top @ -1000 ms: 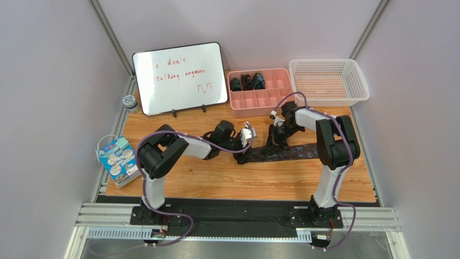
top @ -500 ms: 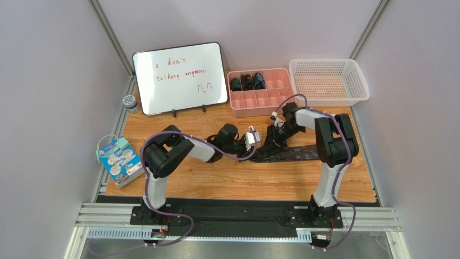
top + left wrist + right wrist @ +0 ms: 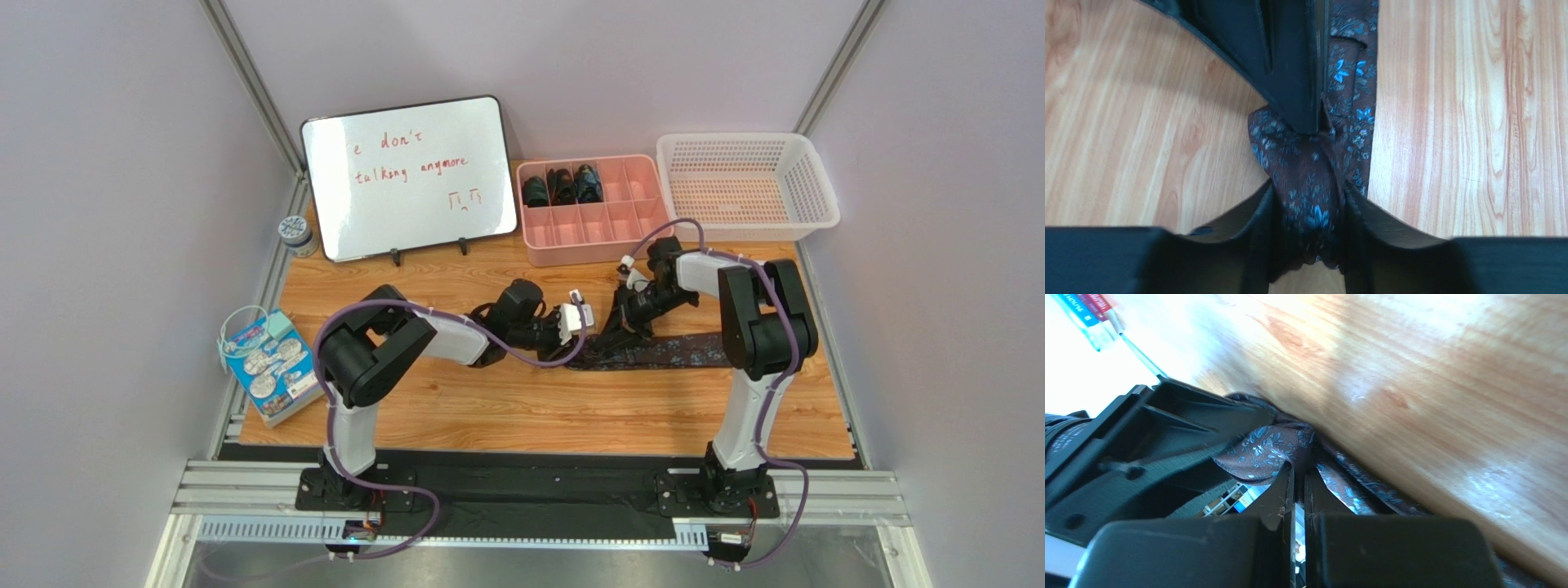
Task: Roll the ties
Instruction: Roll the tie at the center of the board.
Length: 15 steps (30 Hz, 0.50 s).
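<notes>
A dark tie [image 3: 662,352] with small blue flowers lies along the middle of the wooden table. Its left end is bunched between my two grippers. My left gripper [image 3: 586,328] is shut on that bunched end [image 3: 1309,184], fabric filling the gap between its fingers [image 3: 1364,233]. My right gripper [image 3: 613,325] meets it from the other side. In the left wrist view the right gripper's fingers [image 3: 1290,61] press their tips into the fold. In the right wrist view my right gripper [image 3: 1298,462] is shut, with tie fabric [image 3: 1263,450] folded round its tips. Three rolled ties [image 3: 562,186] sit in a pink organiser's back compartments.
The pink organiser [image 3: 626,223] and a white mesh basket [image 3: 746,184] stand at the back right. A whiteboard [image 3: 409,175] leans at the back left, with a small jar [image 3: 294,230] beside it. A colourful box [image 3: 267,364] lies at the left edge.
My left gripper has stayed close to the right gripper. The tie's left end has hardly moved, and the flat stretch looks about the same.
</notes>
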Each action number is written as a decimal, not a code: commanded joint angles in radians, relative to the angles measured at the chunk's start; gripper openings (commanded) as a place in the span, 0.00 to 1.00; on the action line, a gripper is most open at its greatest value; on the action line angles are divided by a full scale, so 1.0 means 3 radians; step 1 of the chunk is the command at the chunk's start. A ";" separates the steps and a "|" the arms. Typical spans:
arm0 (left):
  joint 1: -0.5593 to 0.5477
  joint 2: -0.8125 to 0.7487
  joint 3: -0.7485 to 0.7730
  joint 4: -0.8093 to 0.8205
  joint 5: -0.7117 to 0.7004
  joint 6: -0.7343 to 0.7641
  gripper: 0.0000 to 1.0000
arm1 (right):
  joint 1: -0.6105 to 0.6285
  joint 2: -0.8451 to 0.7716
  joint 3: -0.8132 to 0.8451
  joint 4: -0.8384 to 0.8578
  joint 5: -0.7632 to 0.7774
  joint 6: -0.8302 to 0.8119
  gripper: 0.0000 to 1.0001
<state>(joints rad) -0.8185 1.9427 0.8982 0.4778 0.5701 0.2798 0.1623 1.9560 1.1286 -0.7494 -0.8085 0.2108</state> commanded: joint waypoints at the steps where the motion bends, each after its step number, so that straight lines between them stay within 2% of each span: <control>1: 0.0069 -0.0042 -0.0115 -0.0596 -0.0055 -0.0134 0.52 | -0.0009 -0.0047 -0.0080 0.0100 0.0592 -0.0201 0.00; 4: 0.0181 -0.0170 -0.0253 -0.0386 0.0027 -0.0364 0.68 | -0.0004 -0.0067 -0.0142 0.0069 0.0802 -0.0263 0.00; 5: 0.0202 -0.0196 -0.0294 -0.0330 0.0073 -0.0401 0.69 | -0.0004 -0.0067 -0.0147 0.0069 0.0834 -0.0268 0.00; 9: 0.0207 -0.0202 -0.0407 -0.0008 0.0242 -0.0467 0.71 | 0.0118 -0.0082 -0.0157 0.0069 0.1063 -0.0324 0.00; 15: 0.0207 -0.0155 -0.0284 0.0171 0.0405 -0.0605 0.61 | 0.0282 -0.0006 -0.0101 0.0044 0.1335 -0.0278 0.00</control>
<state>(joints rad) -0.7567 1.8824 0.8047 0.5072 0.6315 0.1520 0.2123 1.9171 1.1156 -0.7616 -0.6704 0.1852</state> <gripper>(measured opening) 0.632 0.017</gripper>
